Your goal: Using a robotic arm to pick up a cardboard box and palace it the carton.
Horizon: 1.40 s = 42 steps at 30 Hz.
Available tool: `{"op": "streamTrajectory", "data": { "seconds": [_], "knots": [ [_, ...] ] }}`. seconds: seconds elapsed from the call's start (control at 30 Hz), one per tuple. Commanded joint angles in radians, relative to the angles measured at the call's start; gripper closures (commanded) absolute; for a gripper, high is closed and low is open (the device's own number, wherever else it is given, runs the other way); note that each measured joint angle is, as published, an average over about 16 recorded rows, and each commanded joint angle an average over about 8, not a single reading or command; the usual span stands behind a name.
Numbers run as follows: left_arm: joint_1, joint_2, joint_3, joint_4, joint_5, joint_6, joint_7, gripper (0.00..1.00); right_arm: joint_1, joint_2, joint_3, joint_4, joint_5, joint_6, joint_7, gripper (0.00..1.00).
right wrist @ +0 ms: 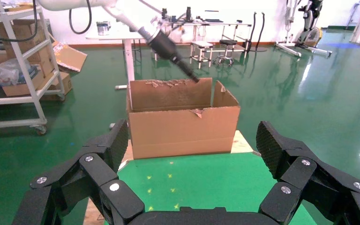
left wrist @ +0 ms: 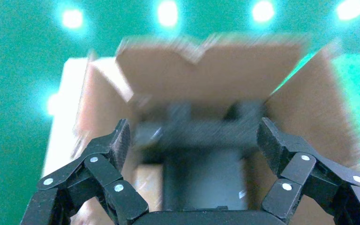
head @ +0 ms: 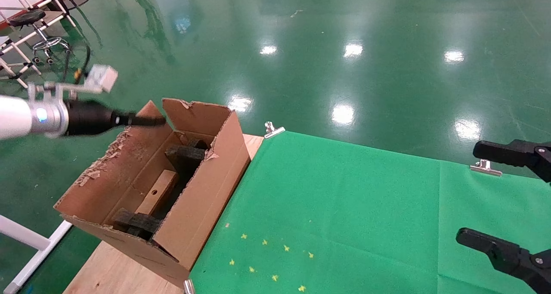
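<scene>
The carton (head: 202,199) stands open at the table's left end, with torn flaps and black foam blocks (head: 187,153) inside. The small cardboard box (head: 158,193) lies inside it between the foam blocks, its round hole facing up. The robotic arm on my left (head: 47,115) reaches in from the left. Its left gripper (head: 150,121) is level with the carton's far left flap, open and empty. In the left wrist view the left gripper (left wrist: 194,140) looks down into the blurred carton (left wrist: 211,70). My right gripper (head: 469,193) is open and empty at the right edge; it also shows in the right wrist view (right wrist: 192,140).
A green cloth (head: 344,208) with small yellow star marks (head: 271,259) covers the wooden table (head: 116,272), held by metal clips (head: 273,130). The right wrist view shows the carton (right wrist: 183,126) and the left arm (right wrist: 166,47) beyond it. A stool (head: 30,18) stands far left.
</scene>
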Motion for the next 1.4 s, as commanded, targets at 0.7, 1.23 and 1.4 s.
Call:
{"op": "streamTrajectory", "data": {
  "seconds": [0.7,1.23,1.4],
  "knots": [
    [-0.006,0.016,-0.167,-0.141,-0.308,0.382,-0.270,0.00,0.000,0.000,0.000,0.000,0.000,0.000,0.000,0.00],
    [0.132,-0.004,-0.234,-0.331,-0.372,0.380,-0.158,0.00,0.000,0.000,0.000,0.000,0.000,0.000,0.000,0.00],
    [0.193,-0.013,-0.267,-0.416,-0.405,0.384,-0.112,0.00,0.000,0.000,0.000,0.000,0.000,0.000,0.000,0.00]
  ]
}}
